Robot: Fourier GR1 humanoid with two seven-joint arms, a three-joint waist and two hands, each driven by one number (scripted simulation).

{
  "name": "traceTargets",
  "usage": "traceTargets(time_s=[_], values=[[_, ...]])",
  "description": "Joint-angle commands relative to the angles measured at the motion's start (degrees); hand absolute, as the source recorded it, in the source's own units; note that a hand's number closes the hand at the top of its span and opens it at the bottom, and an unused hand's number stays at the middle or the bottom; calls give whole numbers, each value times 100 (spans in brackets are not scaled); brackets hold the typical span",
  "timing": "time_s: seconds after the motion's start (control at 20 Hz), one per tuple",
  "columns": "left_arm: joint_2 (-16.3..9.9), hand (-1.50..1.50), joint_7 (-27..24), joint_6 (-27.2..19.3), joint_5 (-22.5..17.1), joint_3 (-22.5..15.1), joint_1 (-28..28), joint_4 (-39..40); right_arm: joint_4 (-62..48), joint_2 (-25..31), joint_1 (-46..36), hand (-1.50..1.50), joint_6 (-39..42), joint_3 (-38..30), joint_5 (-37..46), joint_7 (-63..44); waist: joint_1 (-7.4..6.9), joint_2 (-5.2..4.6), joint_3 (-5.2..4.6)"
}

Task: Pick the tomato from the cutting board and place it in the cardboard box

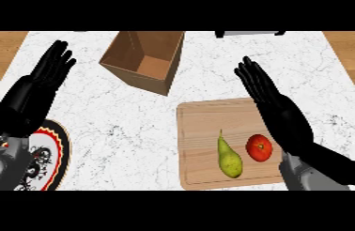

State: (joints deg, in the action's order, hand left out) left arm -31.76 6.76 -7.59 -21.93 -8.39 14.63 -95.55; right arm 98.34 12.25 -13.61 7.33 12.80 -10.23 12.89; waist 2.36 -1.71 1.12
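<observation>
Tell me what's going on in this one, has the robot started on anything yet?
Nothing is held yet. The tomato lies on the cutting board beside a pear. The right hand hangs open above the board's right edge, fingers straight, close to the tomato but not around it. The left hand is open at the left, above a patterned plate. The cardboard box stands open and empty behind the board.

The red tomato point(259, 147) lies on the wooden cutting board point(204, 119) toward its right side, well apart from the open, empty cardboard box point(143, 61) standing up-left on the counter.
</observation>
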Motion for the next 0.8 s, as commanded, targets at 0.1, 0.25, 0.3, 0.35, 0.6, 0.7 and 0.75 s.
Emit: traceTargets(time_s=[0.1,0.25,0.3,0.35,0.6,0.7,0.75], values=[[-76,0,-422,300,633,-318,20,280,-66,1280,-427,-150,1217,-1416,-1223,-241,-171,153,-110],[-215,0,-883,208,1248,-499,-14,265,-252,2176,-754,-150,2015,-2076,-1856,-295,-119,153,-109],[-165,0,-667,305,980,-552,-169,195,-235,2935,-638,-150,1840,-1732,-110,-226,-112,144,-130],[-60,0,-825,348,1042,-613,-100,382,-700,3021,-509,-150,2180,-1986,-436,22,-113,91,-110],[162,0,-1184,442,1215,-725,-189,578,-1634,2931,35,-150,2736,-1960,814,2680,-263,119,-94],[60,0,-1080,524,1241,-703,-46,582,-1766,3390,-129,-150,2955,-2008,1117,3298,-286,117,-88],[156,0,-1184,463,1309,-707,-30,757,-1669,3306,-177,-150,2643,-1781,1505,3478,-297,110,-93]])
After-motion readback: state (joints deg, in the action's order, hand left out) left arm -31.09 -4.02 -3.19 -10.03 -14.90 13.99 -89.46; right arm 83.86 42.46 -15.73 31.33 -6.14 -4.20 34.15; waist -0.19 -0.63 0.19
